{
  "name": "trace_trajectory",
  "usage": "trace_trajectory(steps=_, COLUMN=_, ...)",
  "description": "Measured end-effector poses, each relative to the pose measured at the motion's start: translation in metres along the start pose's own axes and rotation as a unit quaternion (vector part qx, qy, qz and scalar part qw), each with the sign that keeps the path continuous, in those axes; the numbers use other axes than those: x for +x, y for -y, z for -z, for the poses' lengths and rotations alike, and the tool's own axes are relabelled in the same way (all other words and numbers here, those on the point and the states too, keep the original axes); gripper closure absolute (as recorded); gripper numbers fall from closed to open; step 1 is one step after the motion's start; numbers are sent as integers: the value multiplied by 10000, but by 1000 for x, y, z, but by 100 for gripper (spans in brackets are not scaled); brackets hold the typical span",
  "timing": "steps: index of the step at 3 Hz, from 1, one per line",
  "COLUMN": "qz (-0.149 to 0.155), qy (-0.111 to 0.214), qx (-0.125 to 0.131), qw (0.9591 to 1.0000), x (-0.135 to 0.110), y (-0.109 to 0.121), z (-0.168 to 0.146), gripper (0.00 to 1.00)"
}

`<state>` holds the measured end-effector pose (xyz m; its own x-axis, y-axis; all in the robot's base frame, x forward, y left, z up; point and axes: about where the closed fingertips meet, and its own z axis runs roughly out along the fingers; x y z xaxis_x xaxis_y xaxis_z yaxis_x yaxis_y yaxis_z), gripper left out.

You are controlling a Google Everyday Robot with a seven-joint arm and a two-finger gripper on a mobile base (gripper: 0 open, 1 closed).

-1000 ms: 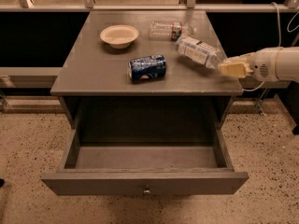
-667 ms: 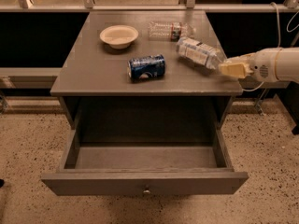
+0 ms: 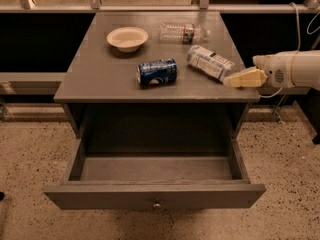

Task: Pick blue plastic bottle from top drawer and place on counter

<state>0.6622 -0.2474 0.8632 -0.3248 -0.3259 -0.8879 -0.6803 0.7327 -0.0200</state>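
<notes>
The blue plastic bottle [image 3: 210,62] lies on its side on the right part of the counter [image 3: 105,76], its pale label facing up. My gripper [image 3: 231,80] reaches in from the right at the bottle's near right end, low over the counter's front right corner, touching or almost touching the bottle. The top drawer [image 3: 150,196] stands pulled fully out below the counter, and I see nothing inside it.
A dark blue soda can [image 3: 157,72] lies at the counter's middle. A beige bowl [image 3: 127,38] and a clear crinkled bottle [image 3: 182,33] sit at the back. My white arm [image 3: 295,70] extends off to the right. Speckled floor surrounds the cabinet.
The blue plastic bottle has moved slightly down and toward the counter's front edge, and my gripper has opened. The can, bowl and drawer have not moved.
</notes>
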Motion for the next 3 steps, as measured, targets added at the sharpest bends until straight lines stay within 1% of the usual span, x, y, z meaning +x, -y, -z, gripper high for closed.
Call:
trace_trajectory(steps=1, qz=350, qy=-169, qx=239, qw=9990, x=-5, y=3, z=11, gripper=0)
trace_trajectory(steps=2, qz=1342, qy=-492, qx=596, qw=9879, x=-22, y=2, z=67, gripper=0)
trace_trajectory(steps=3, qz=1612, qy=-524, qx=598, qw=9837, x=-25, y=0, z=69, gripper=0)
